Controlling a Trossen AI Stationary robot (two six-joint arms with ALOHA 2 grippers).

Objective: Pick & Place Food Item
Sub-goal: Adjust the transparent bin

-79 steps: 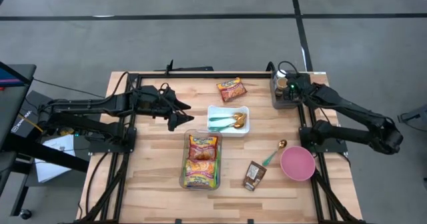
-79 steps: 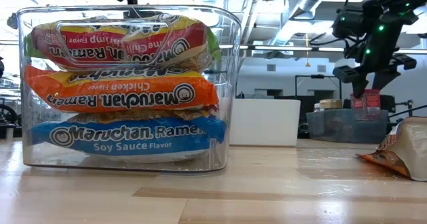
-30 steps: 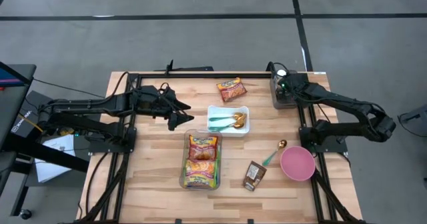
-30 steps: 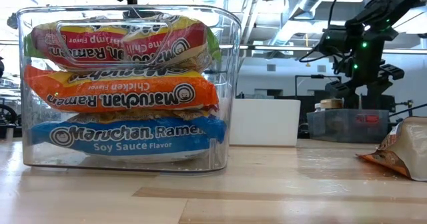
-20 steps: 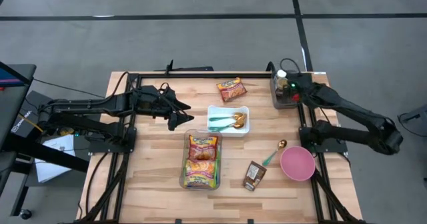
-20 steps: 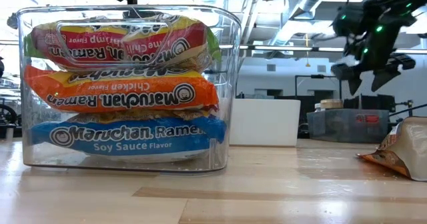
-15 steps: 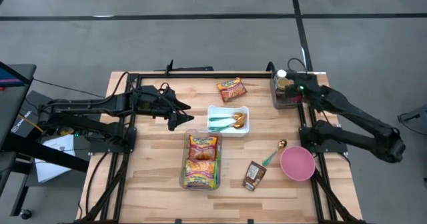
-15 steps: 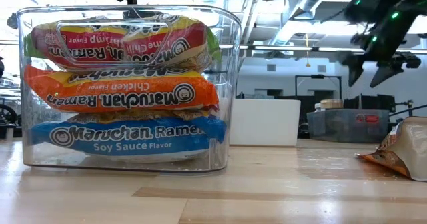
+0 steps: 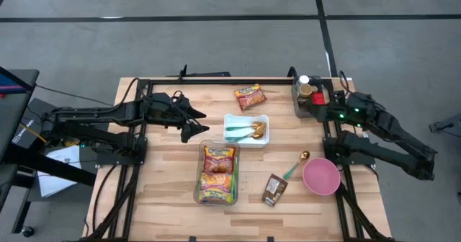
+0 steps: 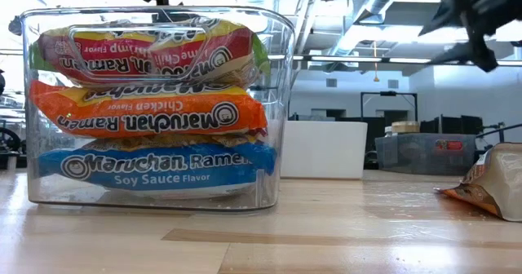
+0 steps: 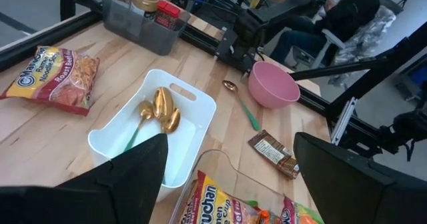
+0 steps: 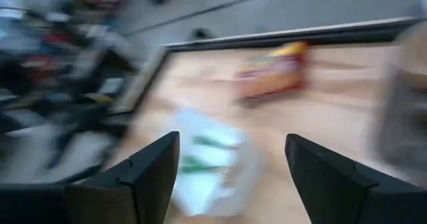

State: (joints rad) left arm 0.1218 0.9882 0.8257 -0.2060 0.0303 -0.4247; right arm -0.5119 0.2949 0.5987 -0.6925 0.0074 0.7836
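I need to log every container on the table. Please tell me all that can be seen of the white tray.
The white tray is a shallow rectangular bin of plastic look, with rounded corners and a handle slot in one end wall. It stands flat mid-table, just behind the clear noodle bin. Inside lie gold spoons with teal handles. No jaws touch it.

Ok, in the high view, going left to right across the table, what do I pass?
Left gripper → clear ramen bin → white spoon tray → brown snack packet → pink bowl.
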